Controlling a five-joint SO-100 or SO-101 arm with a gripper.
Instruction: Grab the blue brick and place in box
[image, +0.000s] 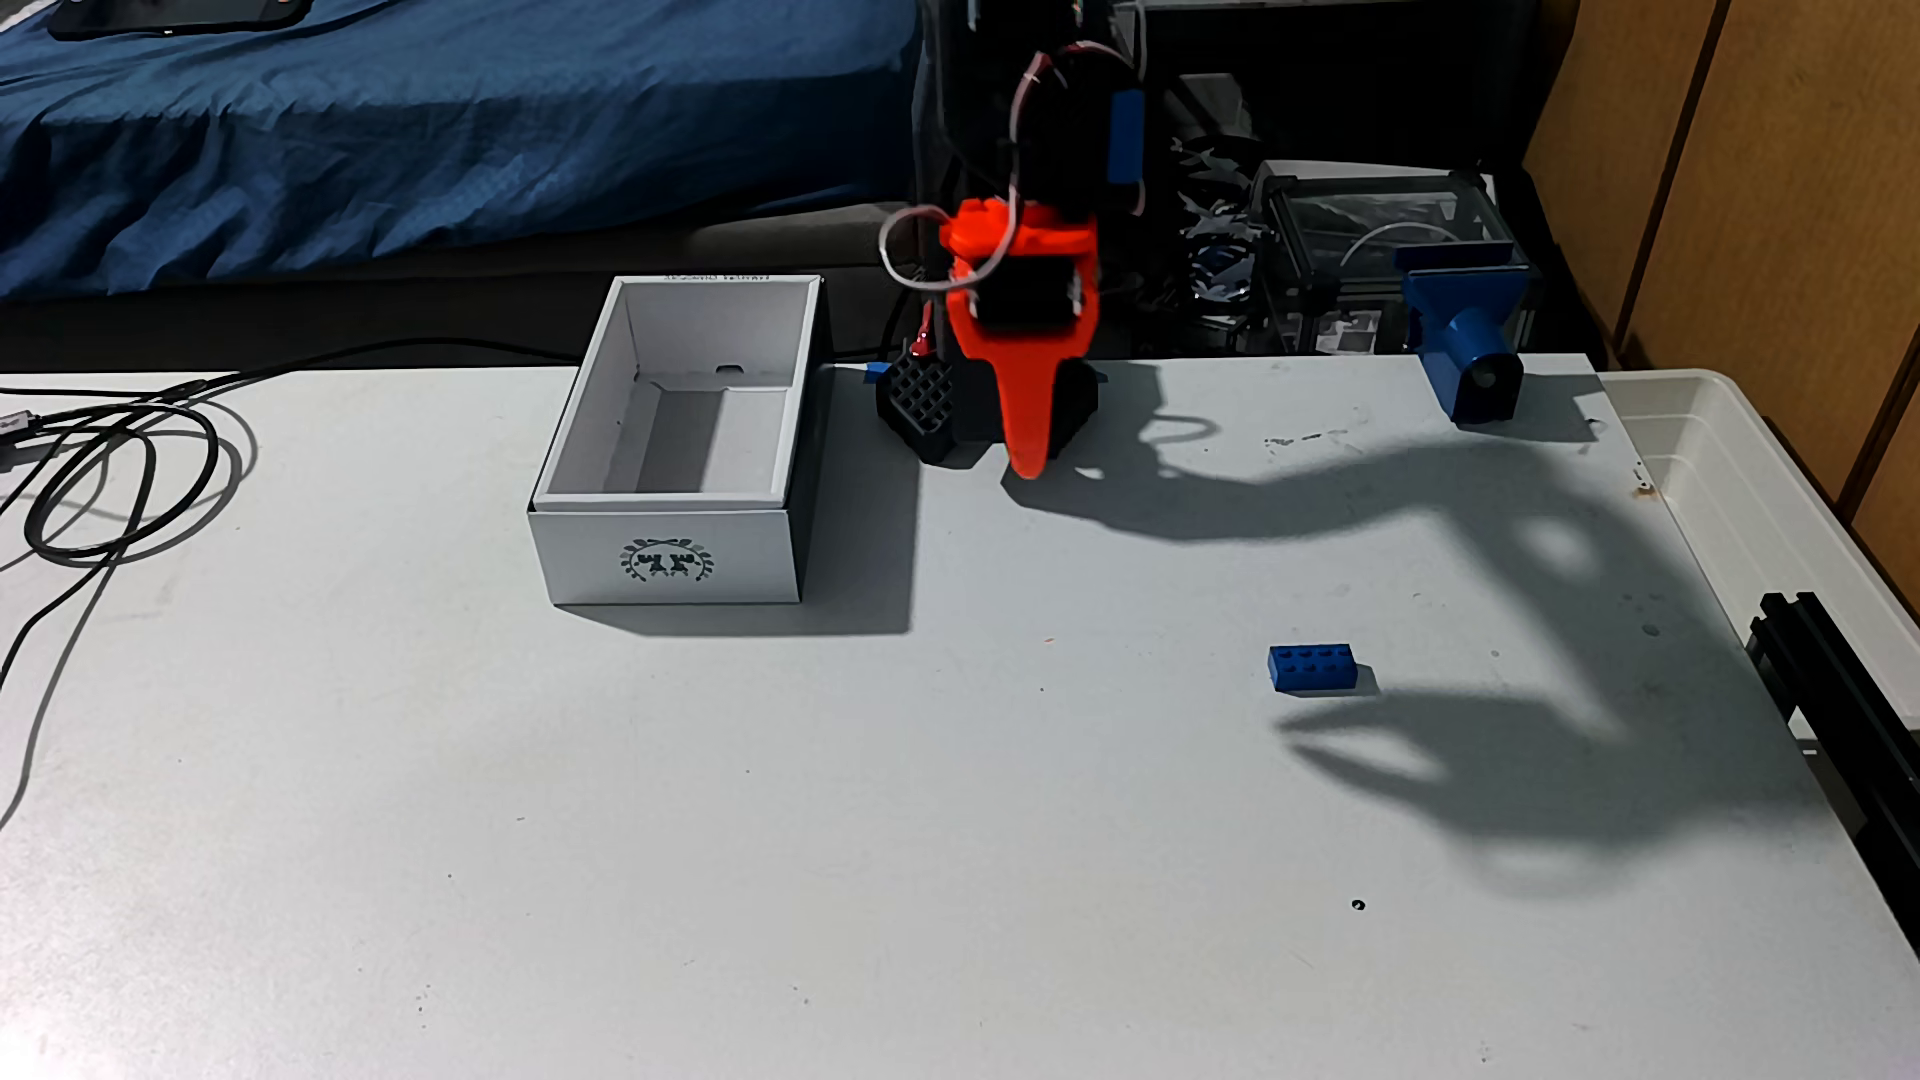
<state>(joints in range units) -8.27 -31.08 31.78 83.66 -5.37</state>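
Gripper (1027, 457) hanging empty at far centre; brick (1312, 667) lying near right, box (665, 566) sitting open left, waiting.

Orange hand (1027, 457), black arm (1070, 135)

arm (1049, 93): top cut off | tub (1766, 457): right cut off | pincer (1027, 457): gap unclear

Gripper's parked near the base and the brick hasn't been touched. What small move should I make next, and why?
Probably swing the gripper toward the right of the fixed view and forward, to above the blue brick. The brick lies flat on the table, studs up, well apart from the gripper, and the box is open and empty. I cannot tell whether the fingers are open.
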